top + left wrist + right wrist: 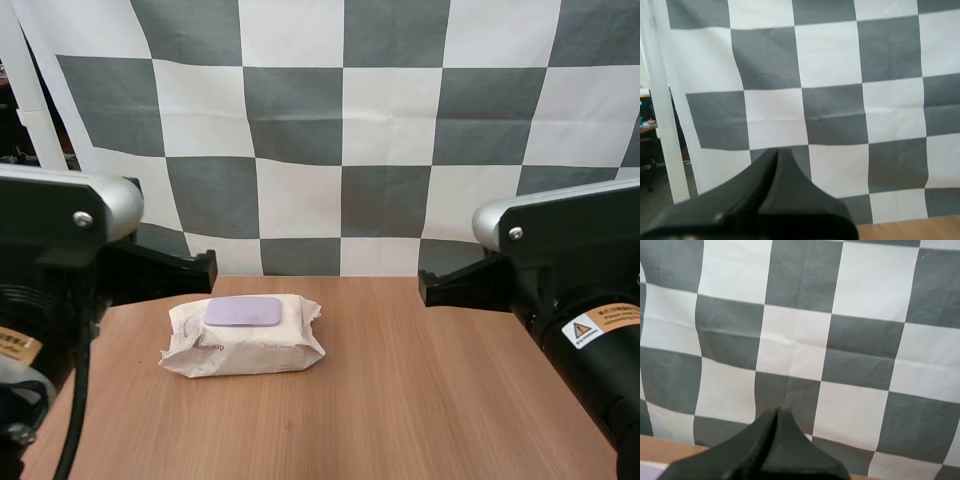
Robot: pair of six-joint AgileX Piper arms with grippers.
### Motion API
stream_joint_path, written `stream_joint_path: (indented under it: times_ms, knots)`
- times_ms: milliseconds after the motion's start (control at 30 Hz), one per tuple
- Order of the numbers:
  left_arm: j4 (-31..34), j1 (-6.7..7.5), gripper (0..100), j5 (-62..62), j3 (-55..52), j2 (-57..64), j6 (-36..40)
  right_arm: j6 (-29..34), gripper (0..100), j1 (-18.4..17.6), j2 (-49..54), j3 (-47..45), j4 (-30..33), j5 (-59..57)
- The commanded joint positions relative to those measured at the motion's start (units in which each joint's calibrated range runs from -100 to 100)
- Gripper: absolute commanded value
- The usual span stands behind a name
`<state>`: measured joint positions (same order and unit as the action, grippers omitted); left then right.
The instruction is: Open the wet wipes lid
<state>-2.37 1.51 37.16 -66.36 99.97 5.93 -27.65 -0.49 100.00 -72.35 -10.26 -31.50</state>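
The pack of wet wipes [243,340] lies flat on the table [430,400], between the two arms and somewhat nearer my left one, its long side across the view. Its lilac lid [243,311] sits on top, flat against the wrapper and closed.

The left gripper [777,152] has its fingers pressed together into one dark wedge and holds nothing. The right gripper [776,411] is the same - fingers together, empty. Both hang above the table, well apart from the pack.

The pack looks soft and light: a white, crinkled film wrapper with gathered ends that will give under any push. The lid is the only stiff part, a thin rounded plastic flap, probably hinged along one long edge. Which edge carries the lifting tab I cannot tell. The hold should be at the lid's free edge, with a fingertip under the lip rather than a pinch on the film.

The table is smooth wood, so a pack this light will likely slide or rise with the lid - one gripper may need to press down on the wrapper beside the lid.
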Motion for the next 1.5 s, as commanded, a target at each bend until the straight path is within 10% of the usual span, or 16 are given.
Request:
stream_joint_path:
  times_ms: [0,567,733,933,1033,1467]
  knots:
    - [2.37,-0.36,0,-0.03,0.46,0.03,-0.03,0.04,0,0.01,0.0,0.6,-0.24,-0.26]
    - [13.8,-6.49,0,22.7,0.46,-15.96,-2.77,-7.47,0,0.01,-8.58,1.56,0.48,-20.35]
    - [13.33,-6.49,25,24.18,0.46,-28.71,-3.96,-8.91,0,0.01,-14.26,5.92,0.37,-26.58]
    - [13.33,-6.49,97,24.18,0.14,-35.39,-6.02,-9.64,61,0.01,-18.19,12.77,0.48,-31.62]
    - [13.04,-6.49,100,22.58,-1.86,-38.12,-7.38,-10.67,100,0.01,-19.83,15.51,0.75,-32.98]
    - [2.06,-6.49,100,5.06,-10.52,-44.22,-18.39,-11.85,100,0.01,-22.71,16.55,0.01,-33.3]
